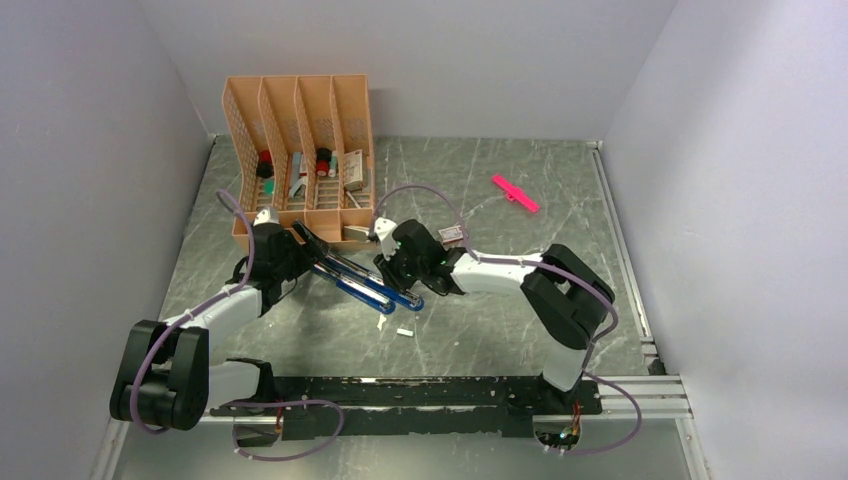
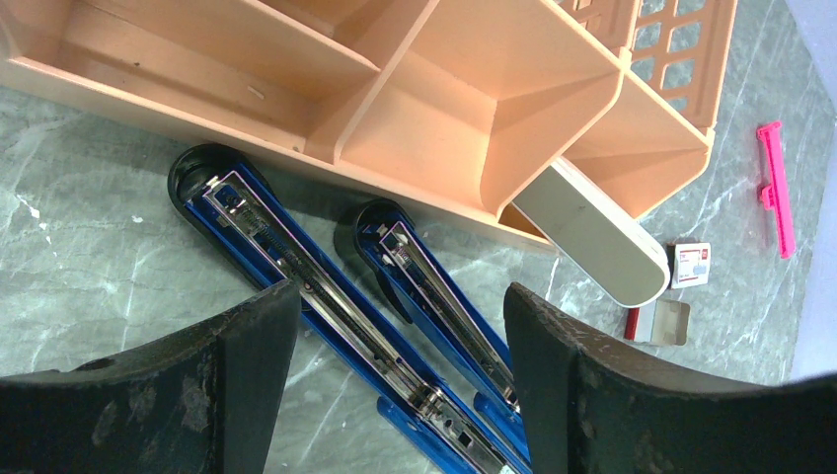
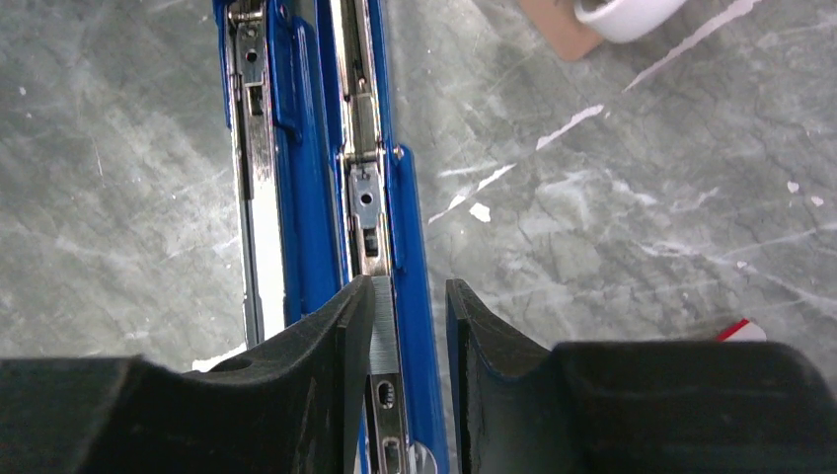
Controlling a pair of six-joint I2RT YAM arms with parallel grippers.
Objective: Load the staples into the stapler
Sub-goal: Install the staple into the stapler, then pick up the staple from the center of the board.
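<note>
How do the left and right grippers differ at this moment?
The left gripper has its jaws wide apart, while the right gripper leaves only a narrow gap. In its own view, the left gripper frames both halves of the opened blue stapler; the right gripper's view shows both too, with its jaws around just one. The left gripper holds nothing; whether the right gripper holds anything is unclear. Both are over the stapler.

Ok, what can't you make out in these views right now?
- Right wrist: whether right gripper pinches staples or only straddles the stapler rail; its fingers cover that.
- Left wrist: stapler's lower part, cut by the frame edge and left gripper.
- Top: white scrap beside stapler, too small.
</note>
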